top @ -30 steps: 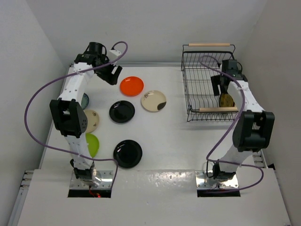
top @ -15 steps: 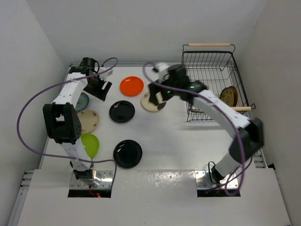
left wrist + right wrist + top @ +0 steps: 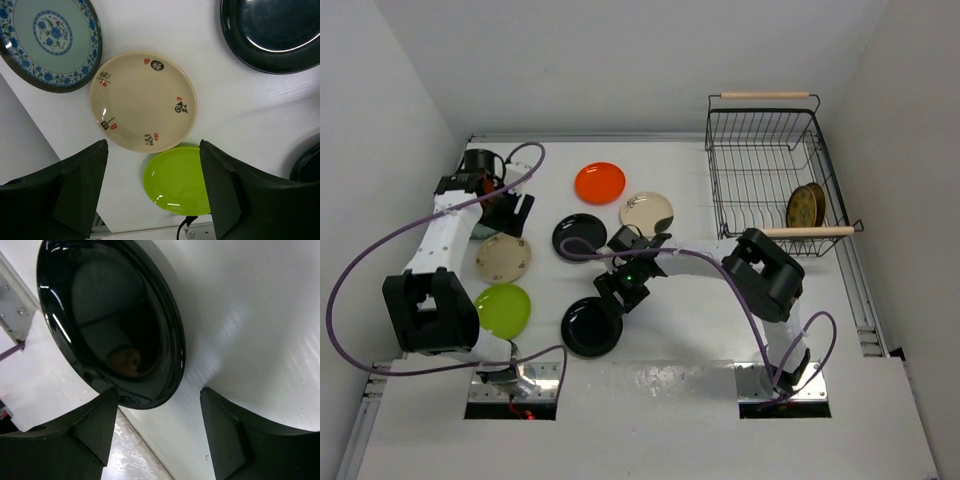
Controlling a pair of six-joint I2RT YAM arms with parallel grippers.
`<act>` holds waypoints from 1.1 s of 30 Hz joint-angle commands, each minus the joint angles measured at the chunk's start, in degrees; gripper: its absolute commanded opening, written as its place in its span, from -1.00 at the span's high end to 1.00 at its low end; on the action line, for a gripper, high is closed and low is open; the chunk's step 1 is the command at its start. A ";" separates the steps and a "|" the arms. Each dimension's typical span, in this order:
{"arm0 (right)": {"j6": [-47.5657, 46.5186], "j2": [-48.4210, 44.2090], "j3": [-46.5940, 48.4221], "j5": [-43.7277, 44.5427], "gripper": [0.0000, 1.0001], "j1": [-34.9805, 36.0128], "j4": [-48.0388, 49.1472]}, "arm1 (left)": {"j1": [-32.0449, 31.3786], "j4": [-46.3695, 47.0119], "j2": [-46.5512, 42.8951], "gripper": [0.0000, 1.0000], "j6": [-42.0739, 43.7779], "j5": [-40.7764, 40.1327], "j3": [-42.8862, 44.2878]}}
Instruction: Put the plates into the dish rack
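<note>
Plates sit in two places. Two brown-gold plates point(image 3: 805, 205) stand on edge inside the dish rack point(image 3: 765, 96) at the upper right of the overhead view. The other seven lie flat on the bench point(image 3: 700, 330) across the left and middle.

The step in hand looks like a pickup of the lower black plate point(image 3: 591, 326). The right tool point(image 3: 159, 395) hangs at that plate's right edge, its fingers apart on either side of the glossy rim and not clamped on it. To lift the plate, the fingers need to pinch that thin rim firmly, since a slick, shallow lip could slide out. Then comes a long carry rightward to the rack.

At the left of the overhead view, the left tool point(image 3: 152, 145) hovers with its fingers wide apart over the beige plate point(image 3: 143, 101), holding nothing. The teal plate point(image 3: 50, 40) and lime green plate point(image 3: 177, 180) lie just beside it. The orange plate point(image 3: 600, 182), cream plate point(image 3: 647, 213) and second black plate point(image 3: 579, 237) wait mid-frame.
</note>
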 commanded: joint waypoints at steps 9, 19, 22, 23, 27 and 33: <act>14.57 -1.59 -10.31 -1.11 1.00 0.89 17.44 | 0.77 2.88 -6.87 -0.57 -0.96 2.14 -2.23; 8.09 -21.80 -5.84 9.70 1.00 -6.32 11.30 | 0.77 2.88 -3.10 -0.57 -1.49 3.19 2.07; 5.54 -27.78 -1.45 14.44 1.00 -10.01 6.82 | 0.24 2.35 -0.90 -0.57 -1.49 3.19 4.53; 4.23 -30.84 -0.05 15.93 1.00 -13.15 3.07 | -0.28 1.83 -0.38 -0.54 -1.49 3.19 5.84; 0.10 -35.43 5.66 30.82 1.00 -21.85 -6.95 | -3.35 1.83 2.96 -0.54 -0.44 0.74 10.05; -8.25 -38.86 12.61 45.64 1.00 -37.34 -14.63 | -5.38 1.83 8.32 -0.54 -0.43 1.52 17.10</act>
